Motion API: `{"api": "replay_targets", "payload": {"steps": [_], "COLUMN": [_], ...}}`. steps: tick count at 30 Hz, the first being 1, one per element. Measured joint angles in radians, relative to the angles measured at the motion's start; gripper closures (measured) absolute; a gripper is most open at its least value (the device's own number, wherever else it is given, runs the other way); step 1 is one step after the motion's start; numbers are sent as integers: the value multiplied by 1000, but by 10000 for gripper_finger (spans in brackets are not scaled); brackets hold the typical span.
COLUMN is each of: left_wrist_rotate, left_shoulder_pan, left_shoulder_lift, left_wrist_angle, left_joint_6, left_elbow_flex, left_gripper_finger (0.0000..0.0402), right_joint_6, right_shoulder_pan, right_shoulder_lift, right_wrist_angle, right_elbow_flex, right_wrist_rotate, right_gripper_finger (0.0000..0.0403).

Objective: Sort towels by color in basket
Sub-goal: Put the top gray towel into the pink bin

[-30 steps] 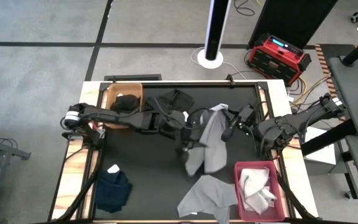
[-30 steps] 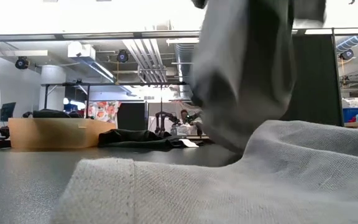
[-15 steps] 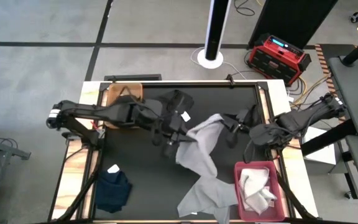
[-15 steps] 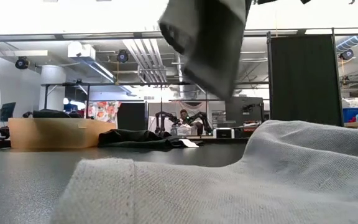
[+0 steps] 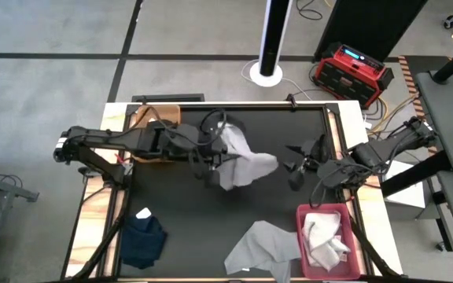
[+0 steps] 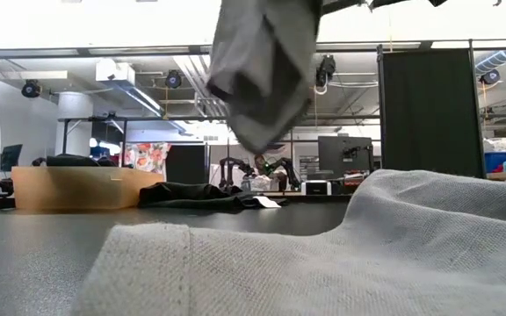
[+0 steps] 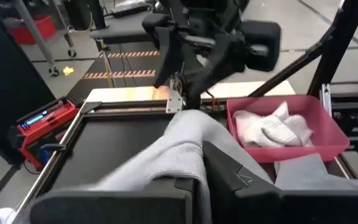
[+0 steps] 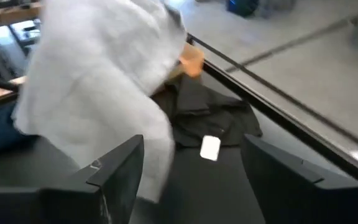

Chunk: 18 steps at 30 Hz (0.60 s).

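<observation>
We see a red box (image 5: 353, 68) on the floor at 1 o'clock, and a white pole (image 5: 272, 35) at 12 o'clock.

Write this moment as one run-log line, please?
left gripper: shut on grey towel, lifted | right gripper: open, empty, beside towel | red bin: white towels

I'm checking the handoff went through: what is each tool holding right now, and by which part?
The left tool is shut on the grey towel, pinching it at one edge so it hangs. The right tool is open and holds nothing.
</observation>
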Motion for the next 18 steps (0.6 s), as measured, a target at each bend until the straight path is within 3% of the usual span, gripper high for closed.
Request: {"api": "replay_targets", "payload": {"steps": [7, 11, 15, 18], "left_wrist_rotate": [-1, -1, 0, 0], "left_shoulder_pan": [1, 1, -3, -4], "left_shoulder_lift": [5, 6, 6, 6], "left_wrist_angle": [13, 26, 38, 40], "left_joint_6": [0, 3, 9, 20], "left_elbow_flex": [0, 0, 0, 0], "left_gripper_finger": [402, 402, 402, 402], "right_joint_6": [-215, -267, -292, -301], "right_shoulder_pan": [30, 30, 21, 8], "right_shoulder_lift": [82, 118, 152, 183], "right_wrist_angle": [201, 284, 316, 318], "right_elbow_flex": [-14, -5, 13, 25], "right_wrist_rotate": [-13, -86, -91, -72], "right_gripper_finger": [131, 138, 164, 208]}}
